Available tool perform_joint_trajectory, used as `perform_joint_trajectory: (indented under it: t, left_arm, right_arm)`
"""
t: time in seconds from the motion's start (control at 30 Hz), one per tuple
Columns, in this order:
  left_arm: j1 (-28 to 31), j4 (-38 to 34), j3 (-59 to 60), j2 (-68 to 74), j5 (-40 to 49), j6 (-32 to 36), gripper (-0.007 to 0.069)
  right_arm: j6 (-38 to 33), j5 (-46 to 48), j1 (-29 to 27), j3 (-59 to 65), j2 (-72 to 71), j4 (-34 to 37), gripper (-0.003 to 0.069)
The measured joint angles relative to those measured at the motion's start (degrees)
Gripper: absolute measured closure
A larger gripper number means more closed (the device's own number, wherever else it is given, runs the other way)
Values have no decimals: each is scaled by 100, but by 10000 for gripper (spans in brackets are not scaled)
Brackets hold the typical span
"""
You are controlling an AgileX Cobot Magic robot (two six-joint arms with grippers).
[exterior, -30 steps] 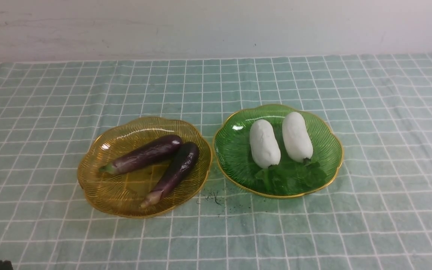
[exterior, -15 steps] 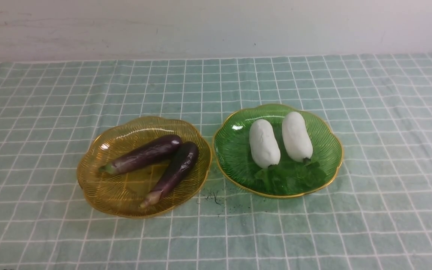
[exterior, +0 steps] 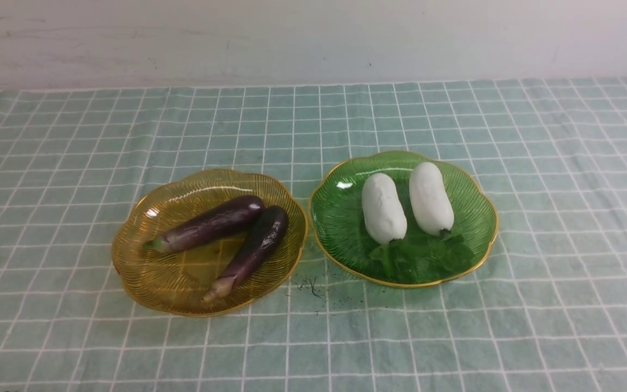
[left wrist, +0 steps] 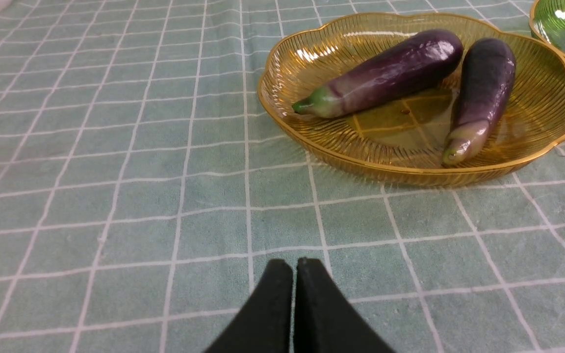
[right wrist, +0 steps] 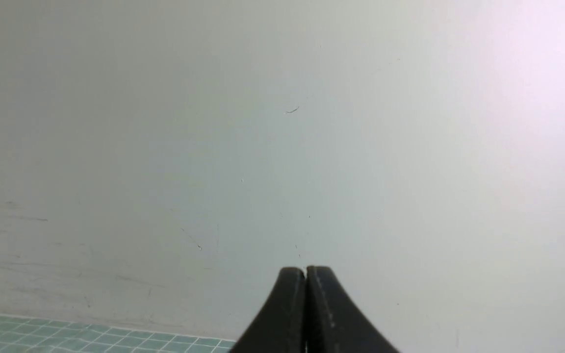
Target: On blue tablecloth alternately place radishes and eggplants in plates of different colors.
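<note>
Pressing both sets of fingers together, our left gripper and right gripper are closed and hold nothing; left sits over bare blue tablecloth, right faces the wall. We see two eggplants in the amber plate on the left, two radishes in the green plate just right of it, rims nearly touching.

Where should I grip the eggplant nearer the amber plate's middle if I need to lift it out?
Probably from above, across the thick purple midsection of that eggplant. It lies flat and slanted in the amber plate, its far end close beside the other eggplant, so set the jaws across its width, nearer the green stem end.
</note>
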Motion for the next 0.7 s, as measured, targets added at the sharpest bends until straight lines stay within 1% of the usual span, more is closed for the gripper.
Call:
perform_joint_trajectory:
  t: [0.1,0.2,0.23,0.27,0.37,0.47,0.5,0.53,0.7]
  left_arm:
    - [0,0,0,0,5,0,632]
    - [0,0,0,0,5,0,632]
    - [0,0,0,0,5,0,632]
    - [0,0,0,0,5,0,632]
    - [0,0,0,0,5,0,632]
    - [0,0,0,0,5,0,632]
    - [0,0,0,0,5,0,632]
    - [0,0,0,0,10,0,632]
    - [0,0,-5,0,10,0,632]
  right_arm:
    - [-14,49,-12,90,-4,-90,673]
    - [-26,84,-156,365,-4,-211,673]
    - [-26,114,-388,655,-4,-238,673]
    - [-26,122,-416,739,-4,-238,673]
    - [-26,179,-912,1503,-4,-271,673]
    - [-26,292,-1197,2208,-4,-271,673]
    - [-26,308,-1221,2237,1,-271,673]
    - [-3,514,-1280,2360,1,-271,673]
    - [14,556,-1304,2360,7,-271,673]
